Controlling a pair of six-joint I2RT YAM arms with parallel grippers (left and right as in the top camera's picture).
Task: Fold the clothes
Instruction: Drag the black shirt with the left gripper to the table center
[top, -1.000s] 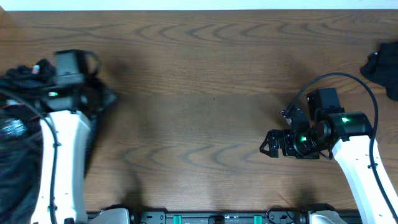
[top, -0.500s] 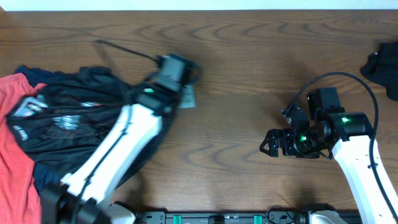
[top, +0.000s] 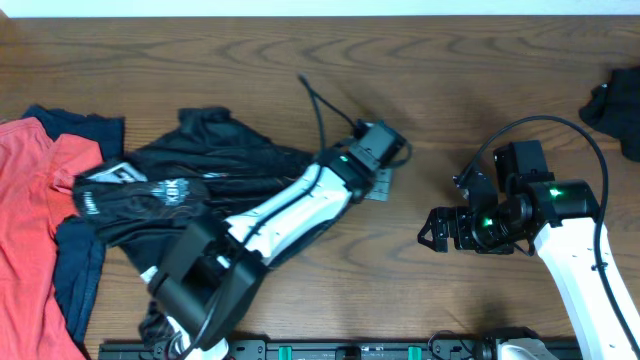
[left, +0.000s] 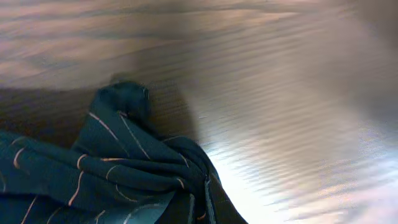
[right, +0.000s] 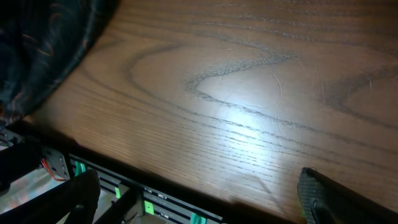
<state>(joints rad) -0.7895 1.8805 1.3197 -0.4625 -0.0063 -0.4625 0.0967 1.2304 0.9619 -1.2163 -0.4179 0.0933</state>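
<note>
The worktop is dark brown wood with broad wavy grain; in the overhead view a pale strip runs along its far edge, and what that strip is cannot be told. At the left edge lies a red top, with a navy top showing from beneath it. Just to their right the black jersey is stretched out across the wood toward the middle, white logos on its chest. The white left arm lies over it, and the left jaws are clenched on the jersey's right-hand end. Further right, the right arm holds the right jaws released and wide above bare wood, well apart from the jersey. A dark cloth sits at the far right edge. The left wrist view shows the jersey's thin orange contour lines and how it bunches up; the jaws themselves are out of its frame. The right wrist view and the overhead view show the rail with green lights below the worktop's near edge.
</note>
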